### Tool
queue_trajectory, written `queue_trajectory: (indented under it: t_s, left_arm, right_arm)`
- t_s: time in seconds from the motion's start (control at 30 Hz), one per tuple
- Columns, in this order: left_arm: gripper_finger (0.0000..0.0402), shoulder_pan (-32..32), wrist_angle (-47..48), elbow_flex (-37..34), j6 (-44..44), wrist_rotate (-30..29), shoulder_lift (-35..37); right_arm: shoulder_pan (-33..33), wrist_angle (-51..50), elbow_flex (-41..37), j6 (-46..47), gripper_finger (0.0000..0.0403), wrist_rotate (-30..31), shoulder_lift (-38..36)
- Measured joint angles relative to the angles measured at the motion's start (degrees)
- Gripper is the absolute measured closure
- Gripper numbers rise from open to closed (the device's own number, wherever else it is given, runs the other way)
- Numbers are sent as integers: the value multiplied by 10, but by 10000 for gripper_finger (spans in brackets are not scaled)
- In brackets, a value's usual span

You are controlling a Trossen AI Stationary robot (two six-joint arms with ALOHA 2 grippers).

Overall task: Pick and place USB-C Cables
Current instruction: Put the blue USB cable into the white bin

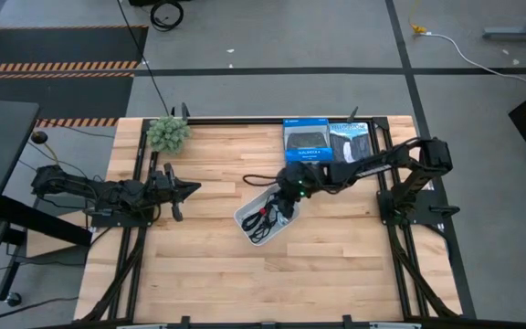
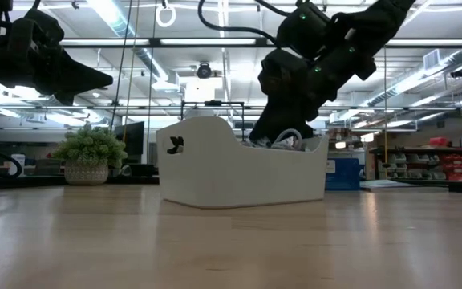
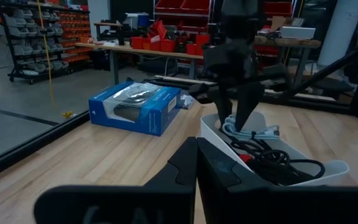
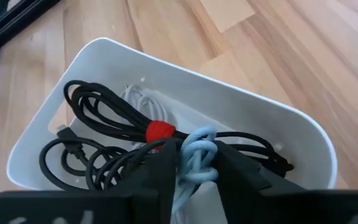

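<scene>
Two right gripper [image 4: 191, 165] fingers clamping pale blue-grey cable [image 4: 194, 163], inside white tray [image 4: 303, 124]

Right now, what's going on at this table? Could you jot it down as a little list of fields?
Right gripper: inside the white tray, closed on the pale blue-grey cable
Left gripper: waiting above the table's left side, shut, holding nothing
Also in the tray: black cable with red band, black cable, white cable
Behind the tray: two retail boxes
Back left corner: small potted plant
</scene>
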State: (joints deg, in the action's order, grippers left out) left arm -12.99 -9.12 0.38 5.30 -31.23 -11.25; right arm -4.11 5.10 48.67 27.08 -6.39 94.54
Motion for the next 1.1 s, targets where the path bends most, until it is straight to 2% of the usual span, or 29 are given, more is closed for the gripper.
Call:
queue_trajectory:
  t_s: [0.2, 0.33, 0.43, 0.6, 0.93, 1.1]
  left_arm:
    - [390, 0, 0, 0, 0, 0, 0]
    - [390, 0, 0, 0, 0, 0, 0]
    - [390, 0, 0, 0, 0, 0, 0]
    - [390, 0, 0, 0, 0, 0, 0]
    - [390, 0, 0, 0, 0, 0, 0]
    - [390, 0, 0, 0, 0, 0, 0]
  right_arm:
    - [-2, -97, 63, -24, 262, -1, 0]
    - [-1, -178, 121, -76, 257, 28, 0]
    - [-4, -201, 154, -106, 257, 35, 0]
    - [-7, -201, 186, -156, 256, 7, 0]
    - [22, -204, 187, -278, 256, -38, 0]
    - [33, -138, 141, -311, 261, -38, 0]
